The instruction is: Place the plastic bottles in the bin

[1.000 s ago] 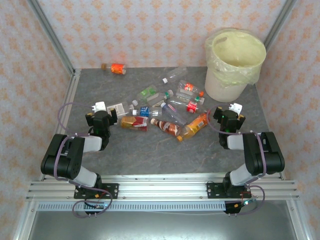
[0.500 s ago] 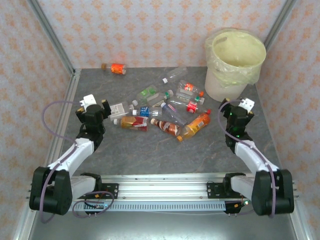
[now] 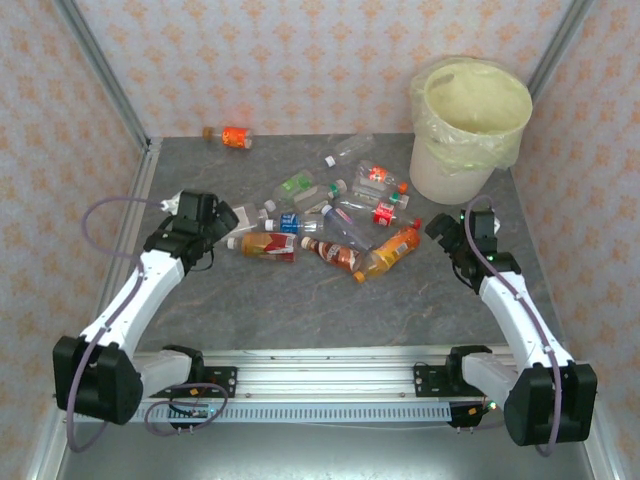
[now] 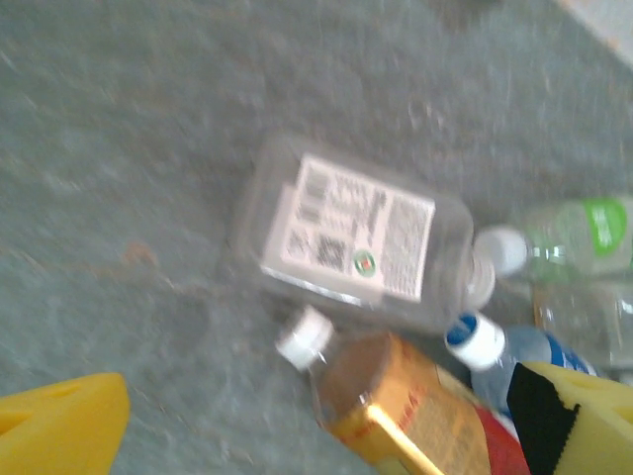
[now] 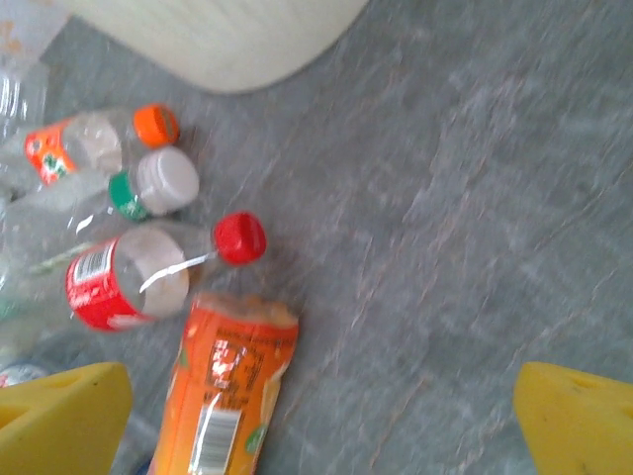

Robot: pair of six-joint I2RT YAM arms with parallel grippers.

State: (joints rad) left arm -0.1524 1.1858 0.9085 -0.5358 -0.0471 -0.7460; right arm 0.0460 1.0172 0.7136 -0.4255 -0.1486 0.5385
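Observation:
Several plastic bottles (image 3: 330,215) lie scattered mid-table, and one orange-labelled bottle (image 3: 232,137) lies alone at the back left. The bin (image 3: 470,125) stands at the back right, its cream wall (image 5: 218,40) showing in the right wrist view. My left gripper (image 3: 215,218) hovers open at the pile's left end. Between its yellow pads (image 4: 59,426) lie a white-labelled clear bottle (image 4: 346,237) and an amber white-capped bottle (image 4: 396,406). My right gripper (image 3: 445,232) hangs open right of the pile, beside an orange bottle (image 5: 223,396) and a red-capped bottle (image 5: 129,277).
Patterned walls and metal posts enclose the grey table (image 3: 300,300). A bare strip of table runs in front of the pile toward the arm bases. Grey surface (image 5: 475,198) lies open between the right gripper and the bin.
Both arms have unfolded from their tucked poses and reached out. The left gripper swung toward the pile's left end; the right gripper rose beside the orange bottle. Both stay open.

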